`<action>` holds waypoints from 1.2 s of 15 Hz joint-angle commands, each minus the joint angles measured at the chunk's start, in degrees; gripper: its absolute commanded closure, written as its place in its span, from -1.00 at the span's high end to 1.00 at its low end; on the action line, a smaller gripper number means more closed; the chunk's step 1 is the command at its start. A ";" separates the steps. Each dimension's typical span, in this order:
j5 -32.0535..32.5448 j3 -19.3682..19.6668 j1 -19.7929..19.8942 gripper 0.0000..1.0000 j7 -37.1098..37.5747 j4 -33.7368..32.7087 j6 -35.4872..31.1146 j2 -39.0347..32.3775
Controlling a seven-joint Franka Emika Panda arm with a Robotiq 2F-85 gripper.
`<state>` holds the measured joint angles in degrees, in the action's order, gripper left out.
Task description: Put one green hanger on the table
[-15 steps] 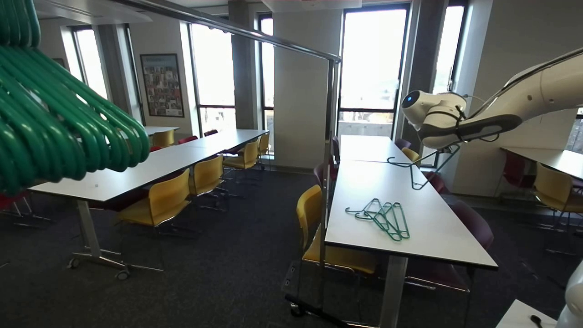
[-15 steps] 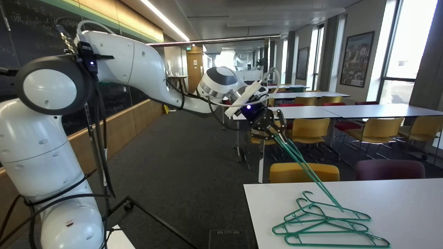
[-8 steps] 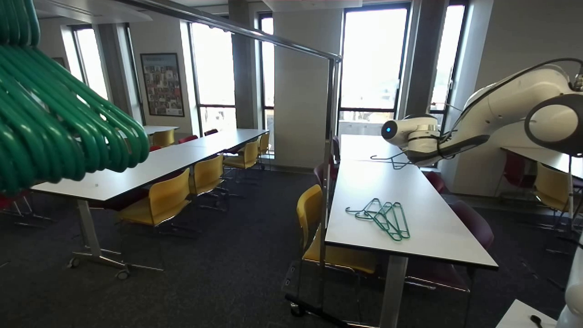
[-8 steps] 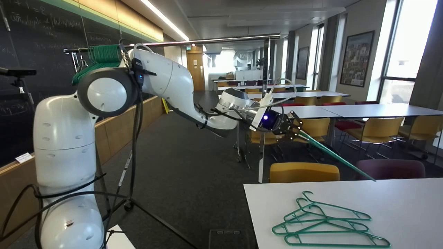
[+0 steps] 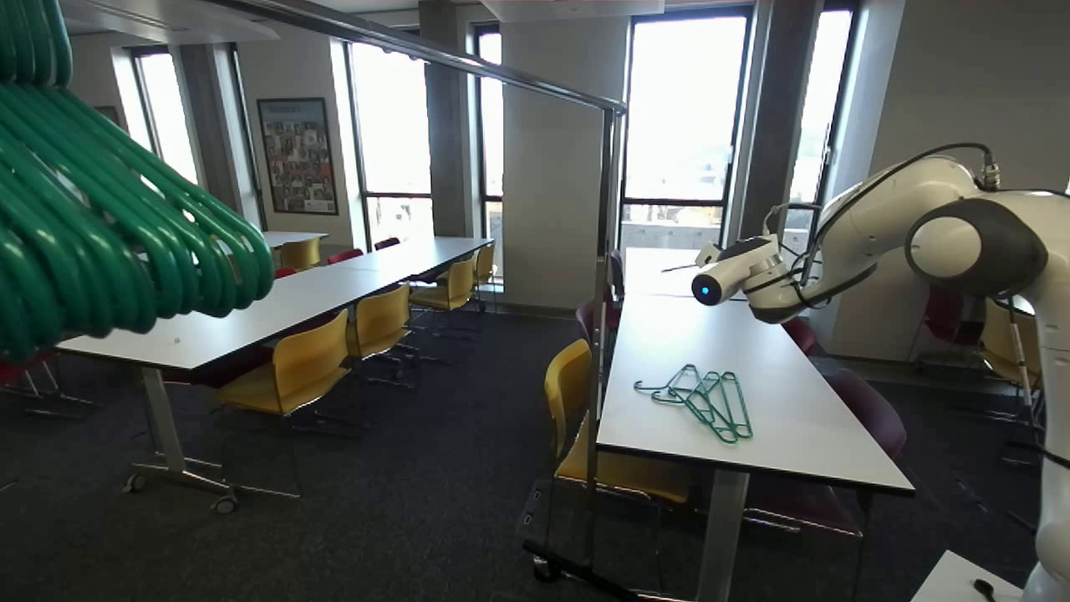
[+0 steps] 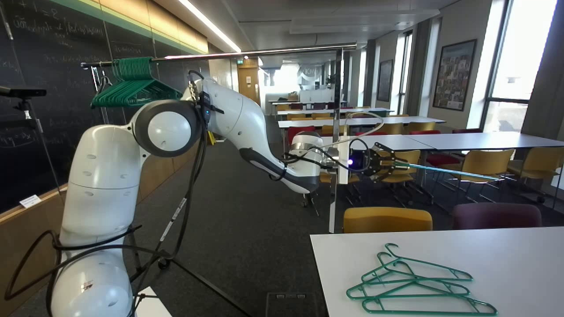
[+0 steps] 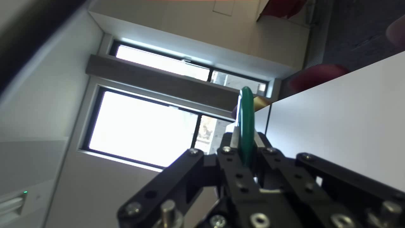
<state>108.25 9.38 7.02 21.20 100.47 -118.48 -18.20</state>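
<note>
Wrist view: the gripper (image 7: 247, 140) pinches the hanger (image 7: 247, 115). In an exterior view, the hanger juts out nearly level, apart from the table (image 6: 517, 264), where other hangers (image 6: 418, 279) overlap. In an exterior view, the arm (image 5: 886, 207) mostly hides the gripper.

My arm (image 6: 246, 123) was bent at the elbow (image 6: 168, 130), my claw (image 6: 395, 164) pointing nearly level, its fingers (image 7: 234, 139) held close together

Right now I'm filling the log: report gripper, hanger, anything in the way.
Gripper shut on a green hanger. Hanger held in the air, not yet on the table. Possible hindrance: other hangers lying overlapped on the table.
</note>
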 commanded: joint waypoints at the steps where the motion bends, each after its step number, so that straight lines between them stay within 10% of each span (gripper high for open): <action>1: 2.85 -1.14 0.78 -0.96 9.97 -1.61 5.04 -1.14; 18: 2.74 -4.40 1.64 -0.96 6.37 -3.03 -2.61 -15.21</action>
<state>110.81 6.21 7.61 28.45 100.43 -120.42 -28.28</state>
